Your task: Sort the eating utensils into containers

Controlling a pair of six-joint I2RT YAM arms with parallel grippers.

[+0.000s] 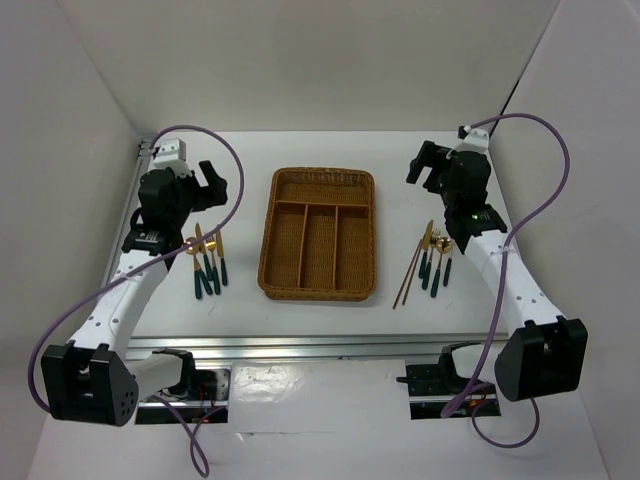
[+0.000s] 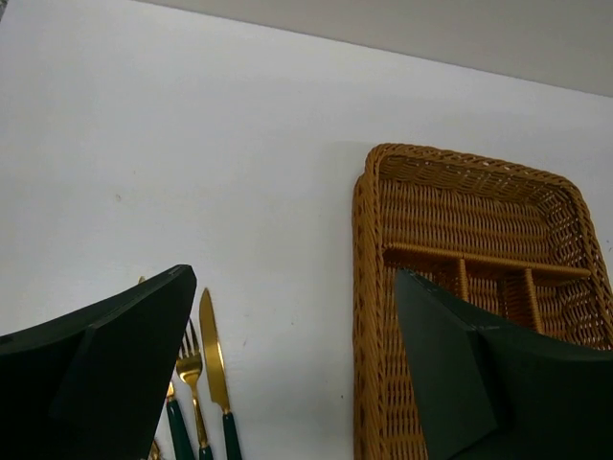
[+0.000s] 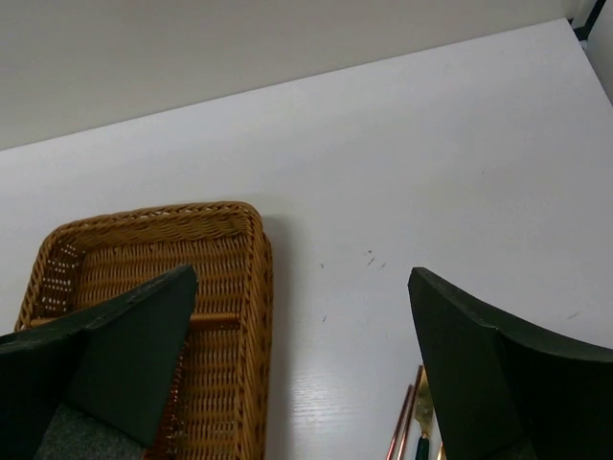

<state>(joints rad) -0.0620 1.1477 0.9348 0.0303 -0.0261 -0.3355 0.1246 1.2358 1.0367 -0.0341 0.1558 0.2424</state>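
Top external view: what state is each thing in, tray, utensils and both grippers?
wicker tray, all compartments empty
left utensils, lying on table, untouched
right utensils, lying on table, untouched
chopsticks, lying beside right utensils
left gripper, jaws open, holding nothing
right gripper, jaws open, holding nothing

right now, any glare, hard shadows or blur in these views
Top external view: even, soft light, only faint shadows beside the brown woven wicker tray and no glare. Left wrist view: the gold-bladed knife gleams mildly; the dark fingers read nearly black. Right wrist view: tray weave sharp, white table evenly lit.
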